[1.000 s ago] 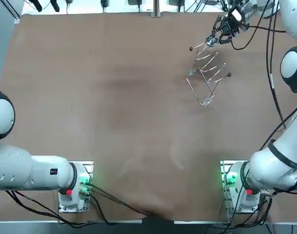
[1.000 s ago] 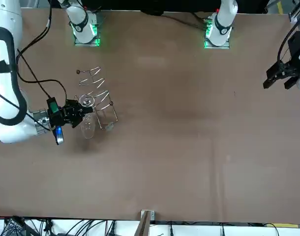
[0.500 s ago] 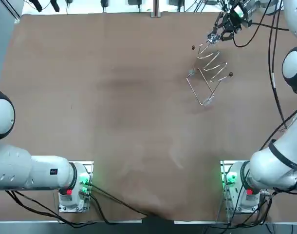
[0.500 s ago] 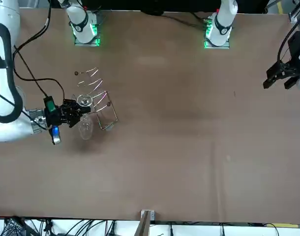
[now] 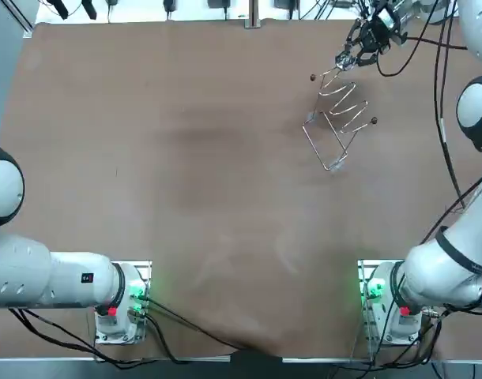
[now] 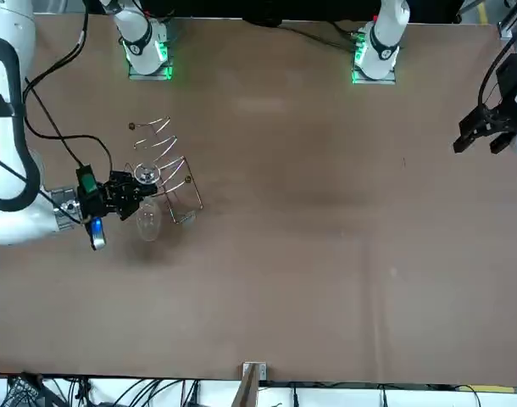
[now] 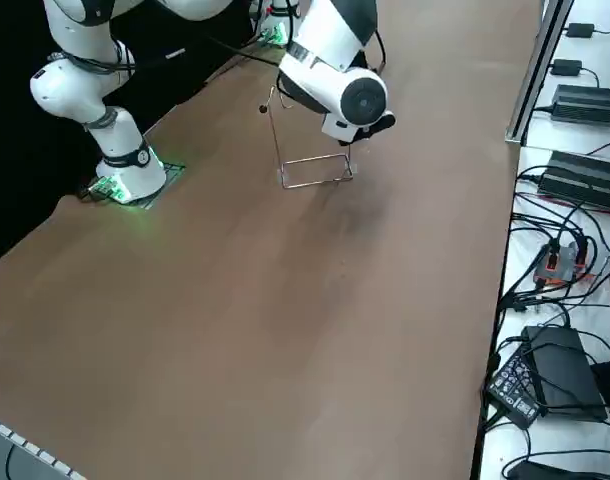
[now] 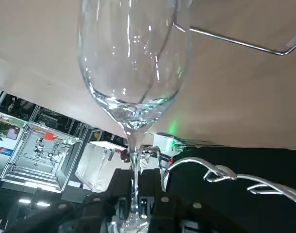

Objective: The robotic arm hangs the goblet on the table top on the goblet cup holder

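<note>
From overhead, we are working at the far right corner of the table point(image 5: 186, 158). The right gripper point(image 5: 358, 51) is hanging just beyond the far end of the goblet cup holder point(image 5: 336, 118), with the goblet point(image 5: 344, 63) carried at that end. We judge this lines the glass up with the open rail ends so its foot can slide in.

From the front, the goblet is hanging bowl down, its round foot level with the wavy rails and its bowl just above the table. The holder's rectangular base frame is lying close beside the bowl, so it could catch the glass.

From the right side, the arm's own wrist is hiding the gripper and the glass. Only the holder's frame is showing, and cables and power bricks point(image 7: 585, 100) are lying beyond the table's far edge, well apart from the work.

At the wrist, the fingers point(image 8: 153, 189) are closed tight on the stem beside the foot. This is leaving the foot free for the rails, whose wavy wires are running just beside it. We cannot tell whether the foot is already between them.
</note>
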Tool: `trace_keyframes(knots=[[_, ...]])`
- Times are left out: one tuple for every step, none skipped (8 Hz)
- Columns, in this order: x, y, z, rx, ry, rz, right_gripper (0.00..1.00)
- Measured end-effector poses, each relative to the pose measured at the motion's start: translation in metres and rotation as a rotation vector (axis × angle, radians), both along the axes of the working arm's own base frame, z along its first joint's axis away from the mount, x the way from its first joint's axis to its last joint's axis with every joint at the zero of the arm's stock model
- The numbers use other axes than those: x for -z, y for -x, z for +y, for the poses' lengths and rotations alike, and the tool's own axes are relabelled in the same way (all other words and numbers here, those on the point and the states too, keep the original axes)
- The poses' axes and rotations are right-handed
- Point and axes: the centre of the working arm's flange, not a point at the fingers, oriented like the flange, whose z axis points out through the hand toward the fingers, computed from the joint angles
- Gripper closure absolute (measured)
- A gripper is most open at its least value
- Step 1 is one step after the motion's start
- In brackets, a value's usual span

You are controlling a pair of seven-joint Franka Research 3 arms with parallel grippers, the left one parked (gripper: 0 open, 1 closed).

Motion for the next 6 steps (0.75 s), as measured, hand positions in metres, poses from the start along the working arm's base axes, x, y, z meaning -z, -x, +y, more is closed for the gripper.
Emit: trace_keyframes(knots=[[0.0003,-0.0003,0.0013,0.0,0.001,-0.001,0.89],[0.0004,-0.0005,0.0011,0.002,0.002,-0.003,0.89],[0.0005,-0.0011,0.0009,0.005,0.004,-0.005,0.89],[0.0006,-0.0017,0.0006,0.008,0.006,-0.008,0.89],[0.0007,-0.002,0.0002,0.011,0.008,-0.009,0.89],[0.0011,-0.0019,-0.0004,0.011,0.008,-0.009,0.89]])
